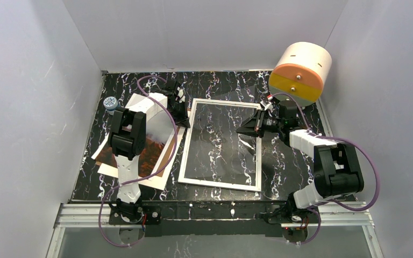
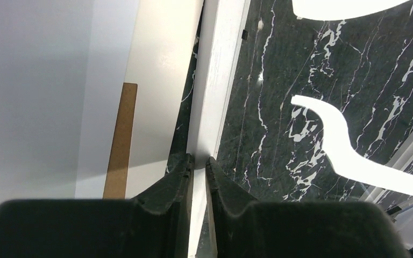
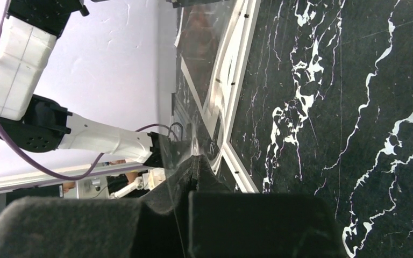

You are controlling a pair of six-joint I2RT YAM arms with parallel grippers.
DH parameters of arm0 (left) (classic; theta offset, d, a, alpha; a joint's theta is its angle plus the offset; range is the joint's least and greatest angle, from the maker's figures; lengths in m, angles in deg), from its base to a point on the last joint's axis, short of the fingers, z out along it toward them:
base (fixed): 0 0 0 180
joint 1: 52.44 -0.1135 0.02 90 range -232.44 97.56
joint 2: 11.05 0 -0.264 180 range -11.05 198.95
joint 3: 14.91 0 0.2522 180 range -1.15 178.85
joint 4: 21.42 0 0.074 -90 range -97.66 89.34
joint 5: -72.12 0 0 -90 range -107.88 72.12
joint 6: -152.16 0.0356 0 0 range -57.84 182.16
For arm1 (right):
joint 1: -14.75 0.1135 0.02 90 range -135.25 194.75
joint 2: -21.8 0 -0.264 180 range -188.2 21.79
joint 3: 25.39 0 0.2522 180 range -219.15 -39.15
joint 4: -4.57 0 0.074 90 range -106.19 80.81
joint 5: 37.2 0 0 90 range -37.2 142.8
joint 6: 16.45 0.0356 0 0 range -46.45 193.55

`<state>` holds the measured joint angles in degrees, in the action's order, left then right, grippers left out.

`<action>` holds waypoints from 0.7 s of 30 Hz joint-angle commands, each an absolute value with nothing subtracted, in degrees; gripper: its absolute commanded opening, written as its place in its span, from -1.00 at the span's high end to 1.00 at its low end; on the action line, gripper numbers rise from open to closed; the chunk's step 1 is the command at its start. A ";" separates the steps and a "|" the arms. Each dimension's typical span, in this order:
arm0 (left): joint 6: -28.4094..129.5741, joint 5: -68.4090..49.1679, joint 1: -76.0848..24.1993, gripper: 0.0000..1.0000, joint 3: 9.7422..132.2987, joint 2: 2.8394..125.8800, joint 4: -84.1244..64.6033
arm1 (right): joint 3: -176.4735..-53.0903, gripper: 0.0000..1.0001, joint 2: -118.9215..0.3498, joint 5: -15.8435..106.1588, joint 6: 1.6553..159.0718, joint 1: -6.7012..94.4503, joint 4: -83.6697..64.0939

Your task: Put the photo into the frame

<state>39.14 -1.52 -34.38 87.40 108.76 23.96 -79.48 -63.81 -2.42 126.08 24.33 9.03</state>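
Observation:
The frame [image 1: 184, 161], a white rim, lies flat at the table's middle. My left gripper [image 1: 182, 119] is at its far left edge. In the left wrist view the fingers [image 2: 199, 160] are closed on the white rim [image 2: 218, 80]. My right gripper [image 1: 246, 129] is over the frame's far right part. In the right wrist view it [image 3: 196, 161] is shut on the edge of the clear pane [image 3: 204, 59], which is tilted up from the rim [image 3: 242, 70]. The photo [image 1: 153, 148], red-orange with a misty white part, lies left of the frame, partly hidden under my left arm.
A white-and-orange drum [image 1: 300, 72] stands at the back right. A brown board's edge [image 2: 121, 140] and white sheets [image 1: 140, 180] lie under and beside the photo. A small blue-capped object [image 1: 109, 103] sits at the back left. White walls enclose the table.

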 commanded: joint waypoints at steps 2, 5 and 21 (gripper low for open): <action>39.93 -3.00 -34.58 0.76 86.21 108.40 25.11 | -82.33 0.97 -65.02 -1.20 120.38 24.92 5.37; 39.93 -3.03 -34.60 0.76 86.30 108.40 25.11 | -82.69 0.97 -65.74 0.04 118.67 24.91 3.77; 40.18 -0.90 -34.58 0.56 86.63 109.28 24.91 | -83.00 0.97 -65.23 3.10 115.47 24.36 -0.88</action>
